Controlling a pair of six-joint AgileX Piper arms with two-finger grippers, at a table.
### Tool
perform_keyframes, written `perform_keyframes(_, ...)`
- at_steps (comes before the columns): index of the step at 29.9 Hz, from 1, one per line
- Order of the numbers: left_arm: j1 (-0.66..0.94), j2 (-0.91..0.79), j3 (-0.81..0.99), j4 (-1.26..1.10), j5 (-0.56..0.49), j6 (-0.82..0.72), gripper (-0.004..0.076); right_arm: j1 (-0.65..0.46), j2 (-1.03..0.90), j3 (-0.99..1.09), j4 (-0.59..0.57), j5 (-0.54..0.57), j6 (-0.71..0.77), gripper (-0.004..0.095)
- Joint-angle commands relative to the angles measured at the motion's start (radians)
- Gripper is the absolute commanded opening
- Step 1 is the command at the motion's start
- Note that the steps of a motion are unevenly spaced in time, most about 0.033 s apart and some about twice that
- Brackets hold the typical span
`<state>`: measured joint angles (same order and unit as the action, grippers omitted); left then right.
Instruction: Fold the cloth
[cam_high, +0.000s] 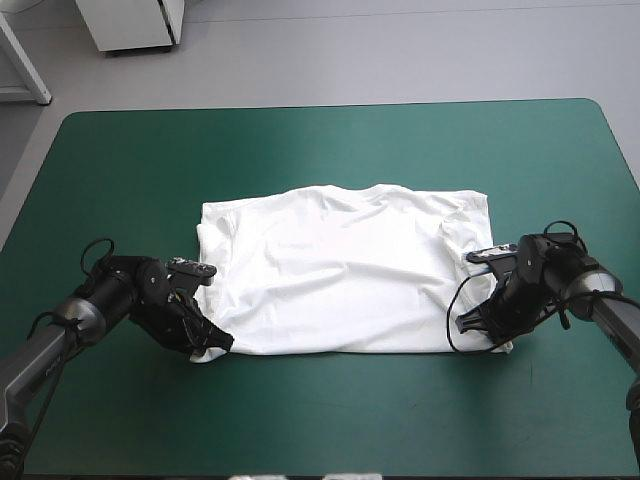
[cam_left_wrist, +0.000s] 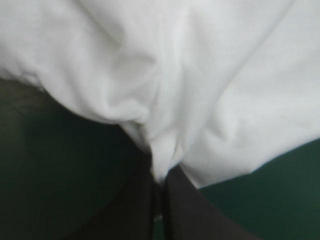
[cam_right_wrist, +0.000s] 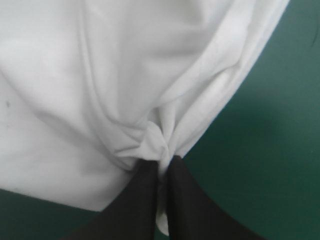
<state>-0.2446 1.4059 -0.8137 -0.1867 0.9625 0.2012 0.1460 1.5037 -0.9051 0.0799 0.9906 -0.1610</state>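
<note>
T-shirt (cam_high: 340, 270) lies spread flat mid-table (cam_high: 300, 140). The left gripper (cam_high: 214, 343) is nipped almost closed on a bunch of fabric at the shirt's near left corner, and the right gripper (cam_high: 474, 320) does likewise at the near right corner. Both bites look small and close to the hem, so I reckon a quick lift could pull the fabric free. Uneven rising would skew the fold, and a pinch holding one layer would leave the other behind.

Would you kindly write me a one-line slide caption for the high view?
Left hand and right hand pinch the near corners of the white T-shirt spread on the teal-green table.
</note>
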Motion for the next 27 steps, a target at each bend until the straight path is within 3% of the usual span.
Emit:
perform_keyframes(1,-0.006,-0.06,-0.086,-0.019,0.046,-0.006,-0.0009,-0.001,-0.024,-0.073,-0.013,0.069,0.007,-0.0017)
perform_keyframes(7,-0.006,-0.135,-0.192,0.085,0.138,-0.061,-0.0009,-0.001,-0.083,-0.252,-0.036,0.197,0.015,-0.0017)
perform_keyframes(16,-0.006,-0.244,-0.324,0.131,0.242,-0.099,-0.0009,-0.001,-0.183,-0.413,-0.061,0.254,0.054,-0.0017)
perform_keyframes(21,-0.006,-0.254,-0.431,0.155,0.223,-0.104,-0.0009,-0.001,-0.196,-0.469,-0.074,0.22,0.057,-0.0017)
perform_keyframes(27,-0.006,-0.21,-0.507,0.213,0.107,-0.109,-0.0009,-0.001,-0.172,-0.516,-0.116,0.044,0.077,-0.0017)
